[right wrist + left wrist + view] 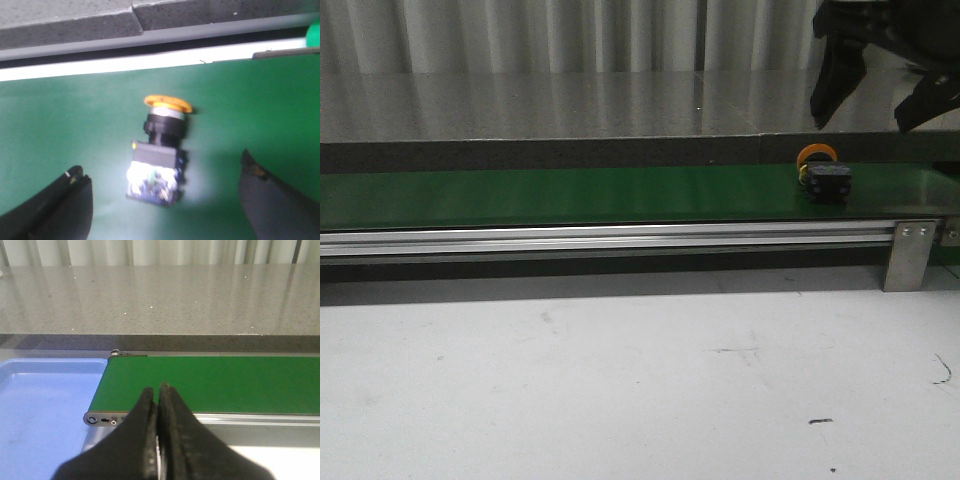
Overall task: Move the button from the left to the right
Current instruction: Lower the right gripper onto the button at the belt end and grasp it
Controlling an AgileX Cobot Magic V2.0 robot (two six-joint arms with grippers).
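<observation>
**On the green belt, the button lies under the spread right claw**

Nearest to the camera in the front view is the white table (pixel 620 380), with some small dark marks on it. Behind it runs a silver rail (pixel 600 240) with a metal bracket (pixel 908 255) at its right part. Beyond the rail is the green conveyor belt (pixel 570 195). The button (pixel 823 172) lies on its side on the right part of this belt, the orange-yellow cap toward the far side and the black body toward the camera. The right claw (pixel 880 85) hangs above it, the two fingers wide apart, not touching the button. In the left wrist view, the left claw (pixel 159 405) has its fingers pressed together with nothing between them, over the belt's left end, beside a blue tray (pixel 45 405). Farthest is a grey stone-like counter (pixel 570 105).
</observation>
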